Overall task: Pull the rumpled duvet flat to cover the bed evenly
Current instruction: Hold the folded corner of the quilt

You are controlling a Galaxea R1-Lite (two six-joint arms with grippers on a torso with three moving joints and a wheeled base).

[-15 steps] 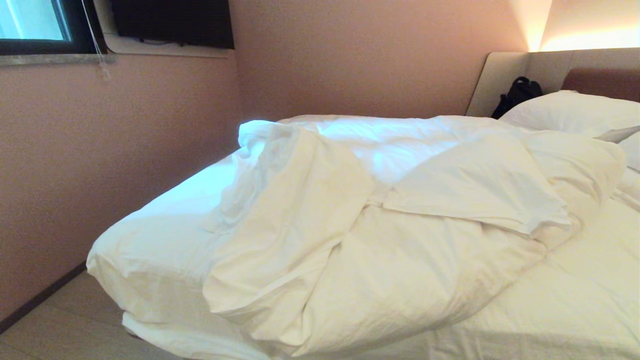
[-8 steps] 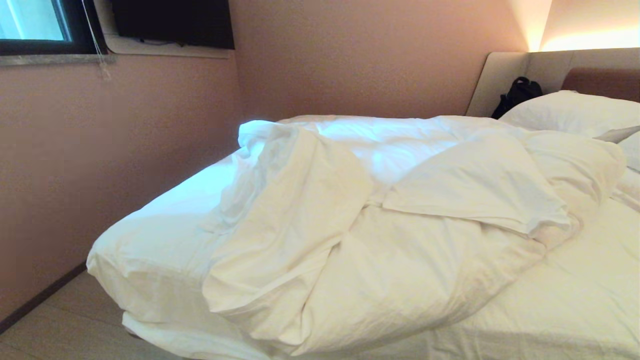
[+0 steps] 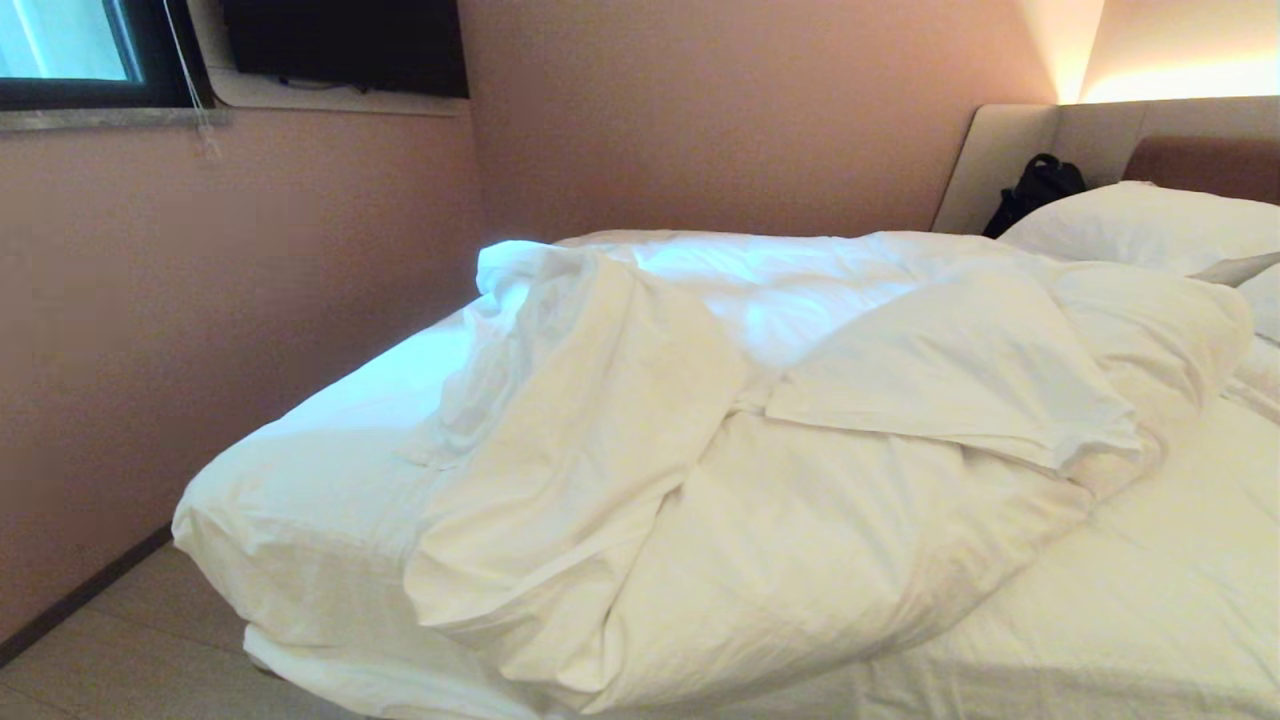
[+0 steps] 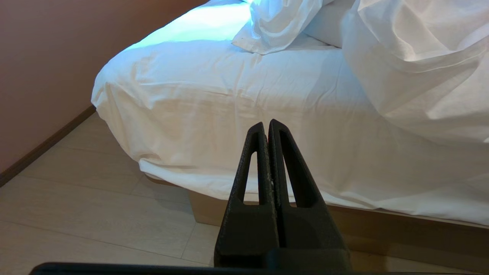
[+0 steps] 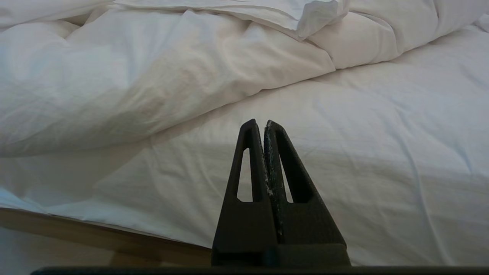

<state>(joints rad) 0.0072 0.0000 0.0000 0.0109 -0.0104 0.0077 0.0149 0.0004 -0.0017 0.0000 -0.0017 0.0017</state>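
The white duvet (image 3: 780, 470) lies bunched in a puffy heap across the middle of the bed (image 3: 300, 500), folded over itself, leaving bare sheet at the near left corner and along the right. The heap also shows in the left wrist view as the duvet (image 4: 420, 65) and in the right wrist view as the duvet (image 5: 153, 76). My left gripper (image 4: 266, 124) is shut and empty, held off the bed's corner above the floor. My right gripper (image 5: 260, 123) is shut and empty too, in front of the bare sheet (image 5: 382, 133). Neither arm shows in the head view.
A pink wall (image 3: 200, 300) runs close along the bed's left side, with a narrow strip of tiled floor (image 3: 130, 640). White pillows (image 3: 1150, 225) and a black bag (image 3: 1035, 190) lie at the beige headboard (image 3: 1000, 150). The wooden base (image 4: 382, 229) shows under the mattress.
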